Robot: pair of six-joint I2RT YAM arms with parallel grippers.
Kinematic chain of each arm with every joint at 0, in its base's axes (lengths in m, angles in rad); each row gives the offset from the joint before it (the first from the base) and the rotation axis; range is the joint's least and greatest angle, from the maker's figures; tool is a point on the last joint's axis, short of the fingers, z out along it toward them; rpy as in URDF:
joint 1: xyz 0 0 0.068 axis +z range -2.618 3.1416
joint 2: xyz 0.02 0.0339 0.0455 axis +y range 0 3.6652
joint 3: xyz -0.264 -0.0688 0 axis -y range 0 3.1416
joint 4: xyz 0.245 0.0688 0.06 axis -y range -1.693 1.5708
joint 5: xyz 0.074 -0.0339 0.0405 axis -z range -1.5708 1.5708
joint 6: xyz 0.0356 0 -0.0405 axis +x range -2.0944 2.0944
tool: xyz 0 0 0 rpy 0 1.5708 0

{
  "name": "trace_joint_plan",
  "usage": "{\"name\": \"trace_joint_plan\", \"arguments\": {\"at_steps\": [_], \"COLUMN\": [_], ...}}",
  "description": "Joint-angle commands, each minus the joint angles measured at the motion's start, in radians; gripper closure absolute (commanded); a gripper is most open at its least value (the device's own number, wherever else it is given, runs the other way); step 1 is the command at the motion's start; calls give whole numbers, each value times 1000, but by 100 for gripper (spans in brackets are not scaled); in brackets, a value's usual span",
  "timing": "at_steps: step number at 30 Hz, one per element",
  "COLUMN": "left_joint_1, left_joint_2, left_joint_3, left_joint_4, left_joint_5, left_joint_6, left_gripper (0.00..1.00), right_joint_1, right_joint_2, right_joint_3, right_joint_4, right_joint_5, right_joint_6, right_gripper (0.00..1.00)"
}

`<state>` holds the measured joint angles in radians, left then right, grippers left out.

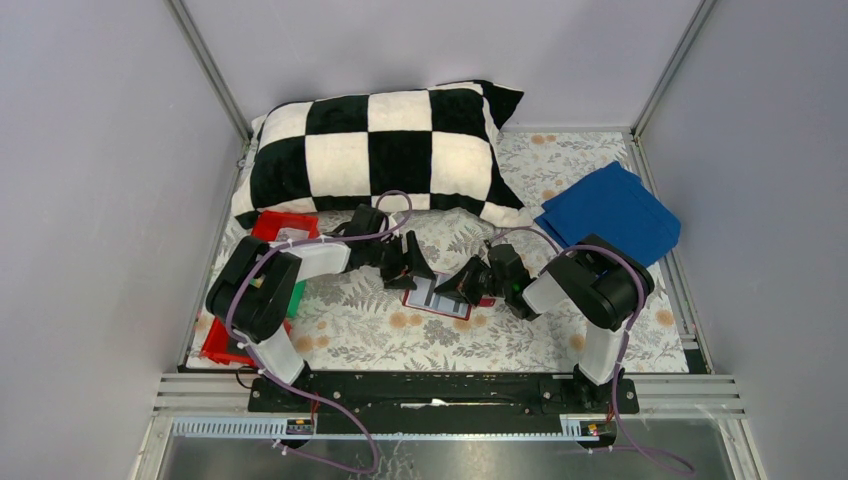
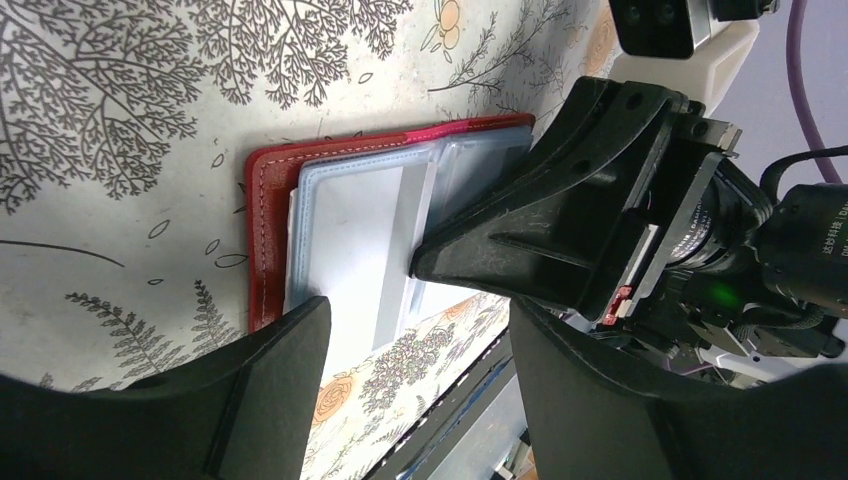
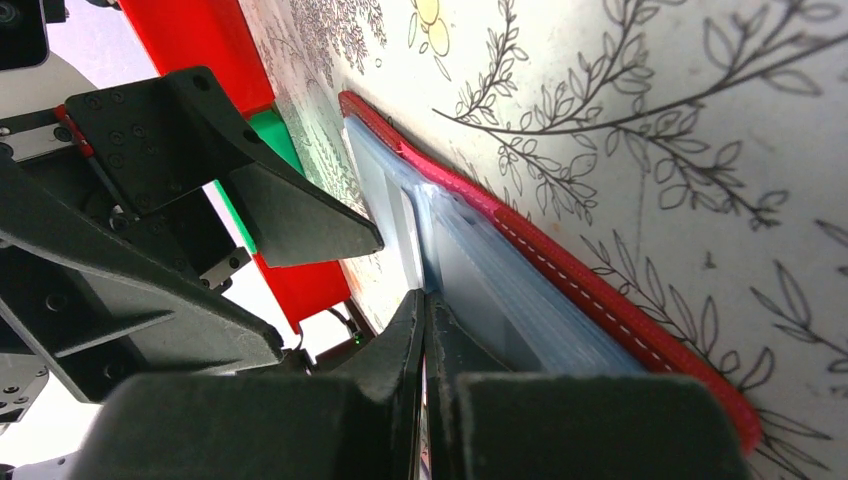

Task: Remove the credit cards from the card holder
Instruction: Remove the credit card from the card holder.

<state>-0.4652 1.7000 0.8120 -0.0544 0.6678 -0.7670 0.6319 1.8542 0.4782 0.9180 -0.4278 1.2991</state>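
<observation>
The red card holder (image 1: 437, 298) lies open on the flowered tablecloth between my two grippers. In the left wrist view its red cover (image 2: 265, 230) frames pale blue-grey sleeves with a pale grey credit card (image 2: 350, 250) in the top one. My left gripper (image 2: 415, 400) is open, hovering just above the holder's back left corner and touching nothing. My right gripper (image 3: 422, 300) is shut, its tips at the sleeve's open edge, with a thin pale card edge (image 3: 408, 245) running out from between them. The right gripper also shows in the left wrist view (image 2: 420, 265), resting on the sleeve. Other cards are hidden.
A black-and-white checked pillow (image 1: 385, 150) lies at the back. A folded blue cloth (image 1: 610, 210) is at the back right. A red tray (image 1: 285, 227), a green tray (image 1: 297, 298) and another red tray (image 1: 222, 342) stand along the left side.
</observation>
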Motion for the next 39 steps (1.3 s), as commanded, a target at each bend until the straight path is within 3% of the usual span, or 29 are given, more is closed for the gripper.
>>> {"name": "trace_joint_plan", "arguments": {"at_steps": [1,18,32,39], "left_joint_1": [-3,-3,-3,-21], "left_joint_2": [30,119,32,-61], "left_joint_3": [28,3,8,15], "left_joint_4": [-61,-48,-30,-20], "left_joint_5": [-139,-175,-132,-40], "left_joint_6": [20,-9,12,41], "left_gripper": [29,29,29,28], "right_joint_1": [-8,-17,-20,-22], "right_joint_2": [-26,-102,-372,-451], "right_joint_3": [-17,-72,-14,-6], "right_joint_4": [-19,-24,-498,-577], "right_joint_5": [33,49,142,202], "right_joint_6": [-18,-41,-281,-315], "right_gripper": [100,100,100,100]}}
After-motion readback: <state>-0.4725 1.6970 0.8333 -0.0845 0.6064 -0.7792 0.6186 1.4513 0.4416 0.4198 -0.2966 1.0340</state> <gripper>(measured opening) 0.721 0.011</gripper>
